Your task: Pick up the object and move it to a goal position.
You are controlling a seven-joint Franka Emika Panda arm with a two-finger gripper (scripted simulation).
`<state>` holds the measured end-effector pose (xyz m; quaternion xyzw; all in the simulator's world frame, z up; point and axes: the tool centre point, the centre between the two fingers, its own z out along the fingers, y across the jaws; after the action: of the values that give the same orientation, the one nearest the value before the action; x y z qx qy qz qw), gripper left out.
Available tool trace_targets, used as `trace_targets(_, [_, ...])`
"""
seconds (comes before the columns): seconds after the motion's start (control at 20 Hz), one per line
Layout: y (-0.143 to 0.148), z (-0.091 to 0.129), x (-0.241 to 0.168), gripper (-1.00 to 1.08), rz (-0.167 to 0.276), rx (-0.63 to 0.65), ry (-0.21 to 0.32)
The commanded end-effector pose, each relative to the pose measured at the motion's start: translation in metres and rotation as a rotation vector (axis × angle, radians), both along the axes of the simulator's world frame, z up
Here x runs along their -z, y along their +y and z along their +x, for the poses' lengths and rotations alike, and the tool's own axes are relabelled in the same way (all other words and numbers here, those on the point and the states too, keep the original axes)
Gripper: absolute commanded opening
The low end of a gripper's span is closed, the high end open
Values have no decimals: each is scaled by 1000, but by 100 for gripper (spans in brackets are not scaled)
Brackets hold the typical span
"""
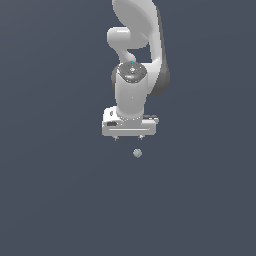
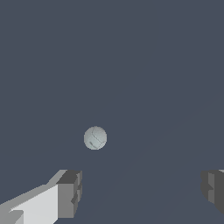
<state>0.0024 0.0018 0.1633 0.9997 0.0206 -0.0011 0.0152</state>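
Note:
The object is a tiny pale grey-green ball point(image 1: 137, 153) lying on the dark grey floor, just in front of the white robot hand in the exterior view. In the wrist view the ball point(image 2: 95, 138) shows with faint seam lines, a little ahead of the gap between the fingers and nearer one finger point(image 2: 70, 194) than the other point(image 2: 213, 189). My gripper point(image 2: 141, 192) is open and empty, its fingers spread wide. In the exterior view the gripper point(image 1: 128, 137) points down at the floor and only the small fingertip stubs show beneath the hand.
The white arm point(image 1: 135, 45) rises behind the hand in the exterior view. The floor point(image 1: 50, 190) is a plain dark grey surface with no other objects or edges in view.

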Motion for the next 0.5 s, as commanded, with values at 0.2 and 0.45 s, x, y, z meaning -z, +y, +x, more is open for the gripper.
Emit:
trace_targets(0.2, [-2,2,0,100,3,-1,-3])
trace_targets(0.45, [-8,5,-3,100,8,-13,-11])
